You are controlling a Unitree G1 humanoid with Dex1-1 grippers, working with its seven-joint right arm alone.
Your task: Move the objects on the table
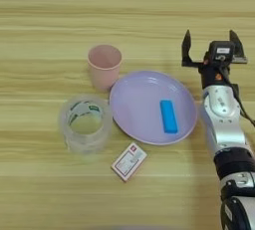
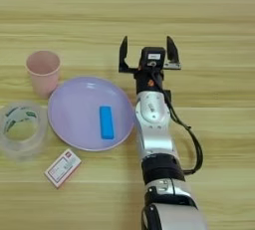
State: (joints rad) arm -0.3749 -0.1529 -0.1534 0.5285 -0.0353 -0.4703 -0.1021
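Blue block (image 1: pixel 168 116) flat on lavender plate (image 1: pixel 134 105)

Silver forearm (image 2: pixel 152 124), black cuff below. Black cable looped along one side. Black two-fingered claw (image 2: pixel 147 50), white label on its housing.

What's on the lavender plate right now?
Only the blue block lies on the lavender plate, right of its centre. The table under the plate is covered, so anything beneath it cannot be seen. The open claw is off the plate.
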